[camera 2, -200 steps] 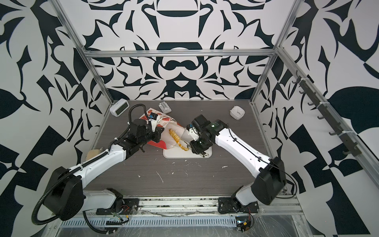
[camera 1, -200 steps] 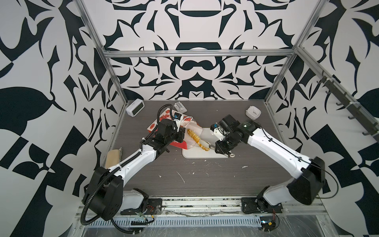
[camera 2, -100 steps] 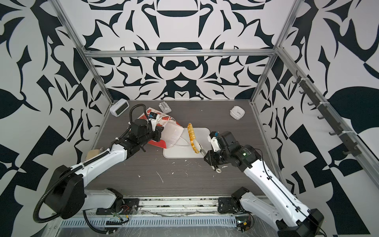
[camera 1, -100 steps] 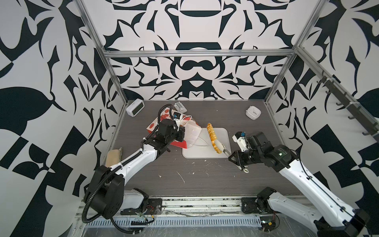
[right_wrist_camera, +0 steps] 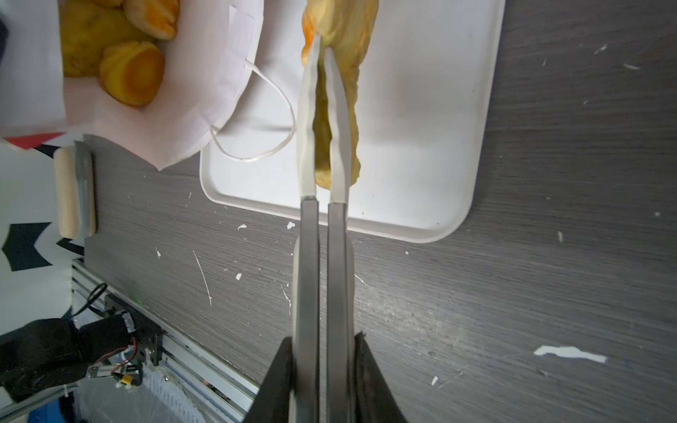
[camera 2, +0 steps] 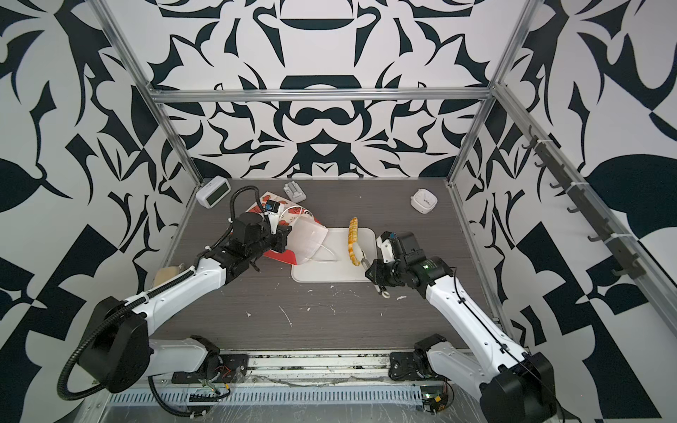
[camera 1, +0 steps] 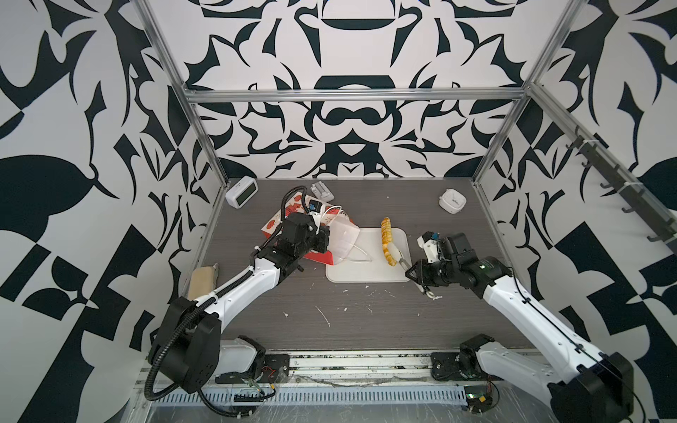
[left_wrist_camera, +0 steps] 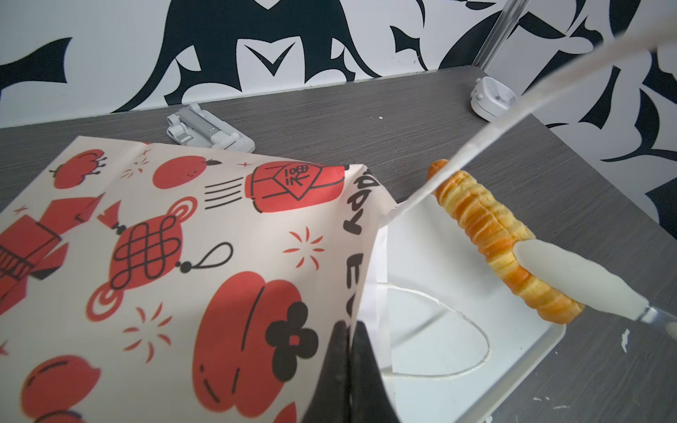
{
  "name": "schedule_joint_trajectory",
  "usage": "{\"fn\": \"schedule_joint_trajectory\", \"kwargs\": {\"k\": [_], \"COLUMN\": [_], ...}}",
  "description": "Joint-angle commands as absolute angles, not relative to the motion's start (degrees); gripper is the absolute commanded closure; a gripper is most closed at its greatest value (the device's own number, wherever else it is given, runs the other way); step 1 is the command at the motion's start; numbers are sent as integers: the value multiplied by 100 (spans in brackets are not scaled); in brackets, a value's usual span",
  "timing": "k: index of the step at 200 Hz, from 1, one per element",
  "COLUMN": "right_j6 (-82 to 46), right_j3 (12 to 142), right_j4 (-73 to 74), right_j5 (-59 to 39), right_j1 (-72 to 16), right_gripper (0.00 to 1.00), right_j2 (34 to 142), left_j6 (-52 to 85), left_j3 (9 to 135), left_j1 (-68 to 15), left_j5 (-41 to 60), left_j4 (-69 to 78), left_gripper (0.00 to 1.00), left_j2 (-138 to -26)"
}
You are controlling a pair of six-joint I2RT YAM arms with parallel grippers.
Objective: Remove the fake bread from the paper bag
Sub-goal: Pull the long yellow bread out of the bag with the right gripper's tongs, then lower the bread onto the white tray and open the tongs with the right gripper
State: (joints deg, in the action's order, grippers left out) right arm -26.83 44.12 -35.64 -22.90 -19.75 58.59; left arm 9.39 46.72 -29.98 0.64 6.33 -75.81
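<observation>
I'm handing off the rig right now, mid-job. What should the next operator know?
Left gripper: shut on the paper bag's rim, holding its mouth open toward the white tray.
Right gripper: shut on tongs, which pinch the long twisted stick over the tray.
Done: twisted stick out of the bag, not yet released.
Left: release it, then fetch the pastries in the bag; count unclear.

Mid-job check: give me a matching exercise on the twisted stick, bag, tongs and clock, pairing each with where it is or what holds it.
Things:
1. twisted stick
2. bag
3. tongs
4. clock

Places:
A. in the right end effector
B. far left corner of the table
C. between the tong tips
D. pinched by the left end effector

Pairs: 1-C, 2-D, 3-A, 4-B.
</observation>
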Motion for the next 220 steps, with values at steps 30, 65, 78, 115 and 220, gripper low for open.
{"fn": "schedule_joint_trajectory", "kwargs": {"k": [30, 65, 78, 115, 220], "right_j6": [-2912, -2986, -3006, -2949, -2667], "right_j3": [3990, 3740, 3676, 3665, 4138], "right_j4": [-2950, -3004, -3067, -3423, -4418], "right_j5": [-2932, -2993, -2901, -2425, -1544], "right_j1": [-1804, -1751, -1724, -1657, -1582], "right_gripper": [76, 76, 75, 65, 59], "right_j2": [5679, 5651, 5647, 5581, 5080], "left_j6": [1061, 1090, 1094, 1116, 1142], "left_j3": [4609, 4633, 4641, 4636, 4586], "left_j1": [-2998, -3000, -3003, -3000, -3002], "left_j5": [66, 120, 130, 166, 164], "left_j4": [690, 754, 771, 782, 771], "left_gripper": [95, 95, 95, 95, 95], "left_j2": [-7528, -7626, -7659, -7675, -7691]}}
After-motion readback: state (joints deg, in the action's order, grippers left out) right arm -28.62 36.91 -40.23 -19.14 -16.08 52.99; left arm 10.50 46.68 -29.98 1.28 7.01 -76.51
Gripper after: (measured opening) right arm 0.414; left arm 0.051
